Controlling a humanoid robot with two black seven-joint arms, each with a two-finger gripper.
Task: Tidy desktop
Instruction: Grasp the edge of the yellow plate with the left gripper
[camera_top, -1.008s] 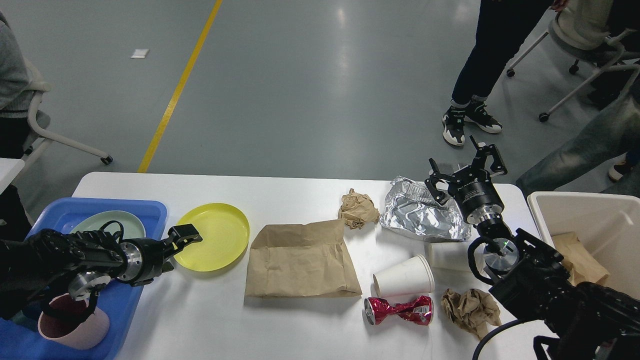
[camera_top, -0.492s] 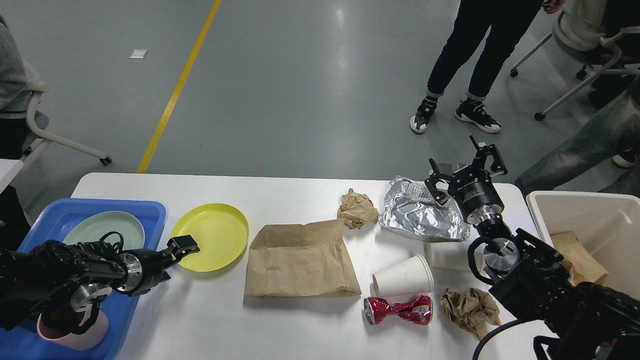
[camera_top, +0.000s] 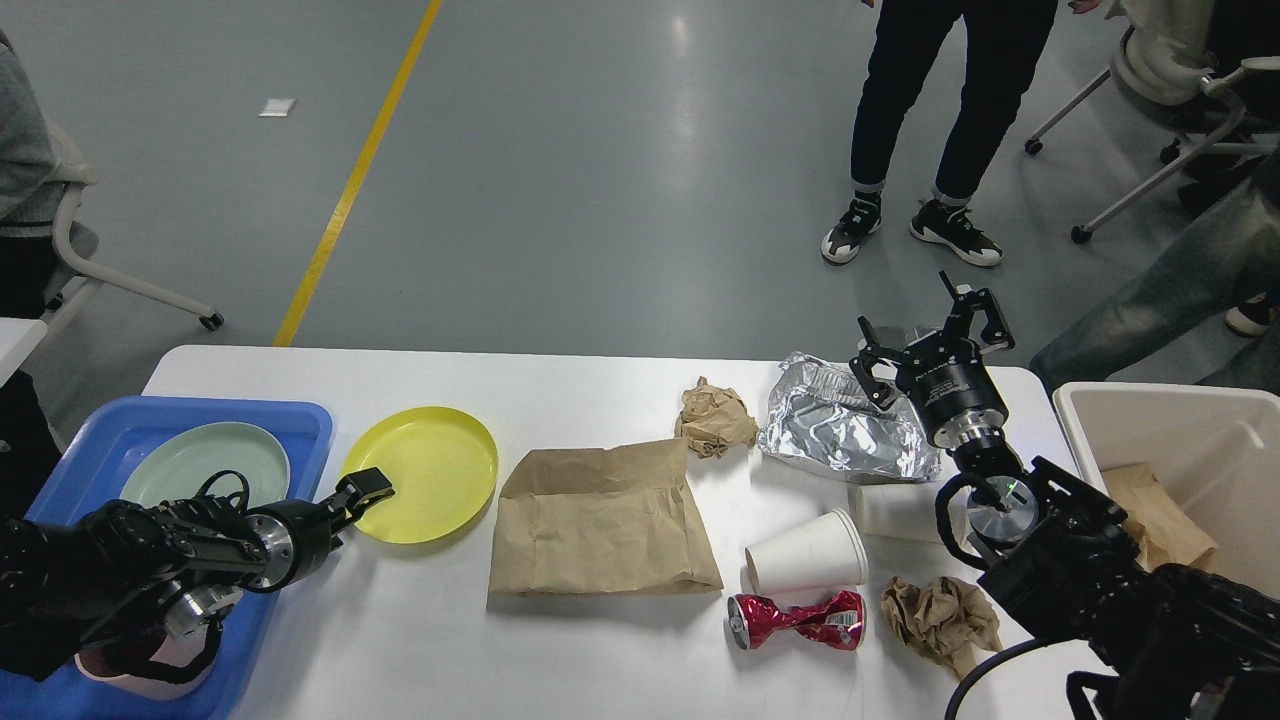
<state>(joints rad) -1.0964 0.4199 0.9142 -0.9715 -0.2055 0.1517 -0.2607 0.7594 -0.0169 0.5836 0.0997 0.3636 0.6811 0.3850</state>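
The white desktop (camera_top: 600, 385) holds a yellow plate (camera_top: 430, 465), a flat brown paper bag (camera_top: 600, 525), a crumpled paper ball (camera_top: 715, 417), crumpled foil (camera_top: 840, 430), two white paper cups (camera_top: 808, 553), a crushed red can (camera_top: 797, 619) and more crumpled brown paper (camera_top: 940, 620). My left gripper (camera_top: 362, 487) sits at the yellow plate's near-left rim. Its fingers cannot be told apart. My right gripper (camera_top: 912, 322) is open and empty, raised over the foil's far right edge.
A blue tray (camera_top: 300, 425) at the left holds a pale green plate (camera_top: 190, 465) and a pink cup (camera_top: 130, 665) under my left arm. A beige bin (camera_top: 1085, 430) with brown paper stands at the right. People's legs and wheeled chairs stand beyond the table.
My left gripper has lowered slightly at the yellow plate's near-left rim. The plate has not moved. The right arm has not moved. A person behind has stepped left.
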